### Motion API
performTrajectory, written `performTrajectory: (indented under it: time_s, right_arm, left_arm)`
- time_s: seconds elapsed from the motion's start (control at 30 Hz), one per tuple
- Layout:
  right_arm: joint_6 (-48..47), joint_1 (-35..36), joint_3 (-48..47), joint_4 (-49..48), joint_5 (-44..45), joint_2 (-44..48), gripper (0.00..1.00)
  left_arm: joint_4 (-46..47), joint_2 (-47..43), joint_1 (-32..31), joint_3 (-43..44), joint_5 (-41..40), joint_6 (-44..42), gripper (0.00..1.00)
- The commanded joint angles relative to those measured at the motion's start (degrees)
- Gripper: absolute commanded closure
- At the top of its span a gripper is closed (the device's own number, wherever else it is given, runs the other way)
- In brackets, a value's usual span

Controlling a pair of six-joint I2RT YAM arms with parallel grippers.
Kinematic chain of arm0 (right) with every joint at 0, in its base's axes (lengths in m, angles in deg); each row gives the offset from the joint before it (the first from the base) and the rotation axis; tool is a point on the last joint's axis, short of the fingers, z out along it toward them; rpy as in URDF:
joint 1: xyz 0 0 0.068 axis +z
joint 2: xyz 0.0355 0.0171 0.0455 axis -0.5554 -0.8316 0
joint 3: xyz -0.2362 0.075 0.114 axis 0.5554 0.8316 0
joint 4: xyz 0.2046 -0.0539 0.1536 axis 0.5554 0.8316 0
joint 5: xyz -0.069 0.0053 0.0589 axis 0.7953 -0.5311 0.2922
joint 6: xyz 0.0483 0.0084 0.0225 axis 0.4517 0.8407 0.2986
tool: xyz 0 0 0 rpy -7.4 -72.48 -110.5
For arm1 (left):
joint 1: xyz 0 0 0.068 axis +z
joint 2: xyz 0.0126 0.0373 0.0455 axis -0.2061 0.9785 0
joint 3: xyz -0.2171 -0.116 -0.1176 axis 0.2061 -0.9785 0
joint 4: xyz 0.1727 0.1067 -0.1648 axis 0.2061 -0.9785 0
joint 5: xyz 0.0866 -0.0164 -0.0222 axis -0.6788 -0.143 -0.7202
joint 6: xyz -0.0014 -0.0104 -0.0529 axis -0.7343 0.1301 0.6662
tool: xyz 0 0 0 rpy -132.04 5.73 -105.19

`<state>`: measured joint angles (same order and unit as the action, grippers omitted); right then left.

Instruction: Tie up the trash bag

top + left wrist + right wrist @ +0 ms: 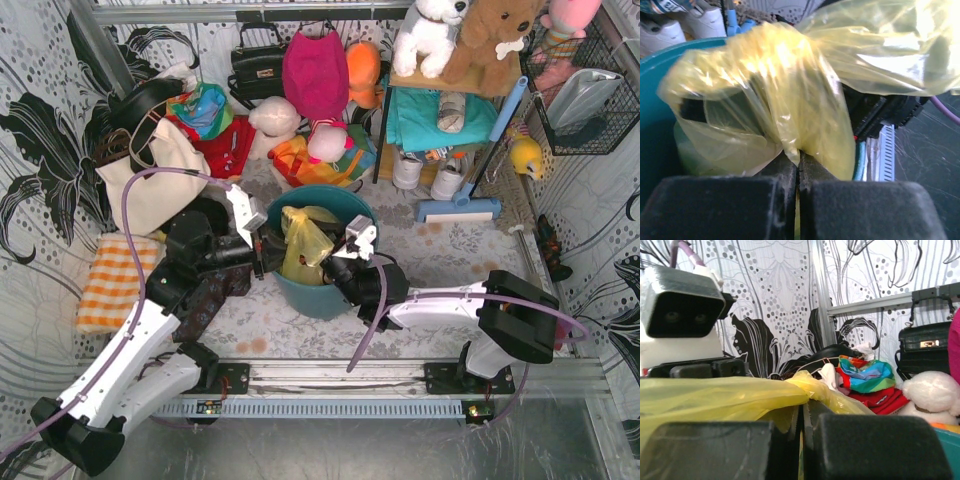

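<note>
The yellow translucent trash bag (303, 243) sits bunched inside the teal bucket (320, 298) at the middle of the floor. My left gripper (258, 250) reaches over the bucket's left rim. In the left wrist view it (798, 159) is shut on a gathered fold of the trash bag (785, 95). My right gripper (340, 250) comes in from the bucket's right side. Seen from the right wrist, it (802, 410) is shut on a twisted strand of the trash bag (735, 395), which stretches to the left.
A cream canvas tote (150, 180) stands at the back left and an orange checked cloth (115, 283) lies at the left. Bags, soft toys and a shelf (450, 110) with shoes crowd the back. A metal rail (340, 375) runs along the near edge.
</note>
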<state>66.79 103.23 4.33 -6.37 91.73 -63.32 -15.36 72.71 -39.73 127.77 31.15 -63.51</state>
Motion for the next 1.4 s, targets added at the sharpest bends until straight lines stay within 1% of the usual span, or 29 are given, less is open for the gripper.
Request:
performTrajectory:
  time_s: [0.0,0.1,0.13,0.23,0.27,0.3,0.33,0.37,0.4,0.5,0.57,0.6,0.73,0.83,0.9,1.03,1.1,1.2,1.3,1.37]
  right_arm:
    - [-1.75,-0.1,-1.26,1.74,5.39,-1.48,1.0]
    - [-1.5,-0.1,-1.24,2.46,5.07,-1.38,1.0]
    - [-1.31,-0.14,-1.32,3.17,4.75,-1.32,1.0]
    - [-0.83,-0.14,-1.33,3.66,3.48,-1.36,1.0]
    - [-0.68,-0.11,-1.29,3.87,3.46,-1.28,1.0]
    - [-0.7,-0.11,-1.16,3.85,2.71,-1.23,1.0]
    - [-0.66,-0.14,-1.0,4.09,1.75,-1.12,1.0]
    - [-0.52,-0.1,-0.89,4.22,1.24,-0.96,1.0]
    - [-0.47,-0.15,-0.8,4.5,0.74,-0.8,1.0]
    - [-0.26,-0.15,-0.71,5.36,-0.39,-0.36,1.0]
    - [-0.19,-0.12,-0.61,5.64,-0.78,-0.15,1.0]
    - [-0.24,-0.11,-0.6,5.85,-0.99,-0.06,1.0]
    - [-0.2,-0.14,-0.34,6.68,-2.15,0.48,1.0]
    - [-0.19,-0.08,-0.04,7.42,-3.28,0.97,1.0]
    - [-0.19,-0.1,0.08,7.89,-3.88,1.28,1.0]
    - [-0.46,-0.14,0.16,8.28,-5.2,1.53,1.0]
    - [-0.56,-0.15,0.43,8.29,-5.68,1.77,1.0]
    - [-1.04,-0.15,0.92,8.43,-6.85,2.53,1.0]
    - [-1.7,-0.08,1.21,9.19,-7.71,3.09,1.0]
    - [-2.35,-0.17,0.94,9.92,-7.48,3.36,1.0]
  left_arm:
    - [5.23,-1.25,-1.61,-0.75,6.9,3.21,0.97]
    - [2.19,-1.23,-1.88,0.15,9.43,2.02,0.96]
    - [0.02,-0.95,-1.98,0.88,9.4,0.64,0.93]
    - [-8.49,-0.83,-2.05,3.39,6.59,-4.54,0.87]
    - [-10.7,-1.2,-1.99,4.1,5.12,-5.92,0.78]
    - [-12.61,-1.5,-2.04,4.89,3.21,-7.23,0.66]
    - [-14.18,-1.98,-2.04,5.58,1.67,-8.01,0.58]
    - [-15.31,-2.71,-1.97,6.19,-0.29,-8.78,0.53]
    - [-16.29,-3.45,-2.04,6.88,-2.31,-9.6,0.5]
    - [-18.59,-5.45,-1.92,9.22,-8.55,-11.17,0.46]
    - [-20.8,-6.24,-1.95,11.47,-11.0,-12.1,0.44]
    - [-22.17,-6.38,-1.93,12.67,-13.63,-13.31,0.43]
    - [-25.04,-5.68,-1.95,17.19,-19.81,-13.8,0.44]
    - [-25.72,-2.73,-1.91,20.15,-20.83,-13.9,0.44]
    - [-24.53,-0.57,-1.92,21.14,-20.15,-13.7,0.44]
    - [-21.72,3.19,-0.18,23.64,-19.02,-12.18,0.48]
    - [-19.73,4.46,3.59,24.43,-16.06,-10.58,0.49]
    - [-18.28,6.75,10.43,25.91,-9.4,-8.15,0.53]
    - [-15.94,8.91,17.33,26.54,-0.78,-3.48,0.55]
    - [-11.54,8.63,19.48,25.17,3.18,1.4,0.56]
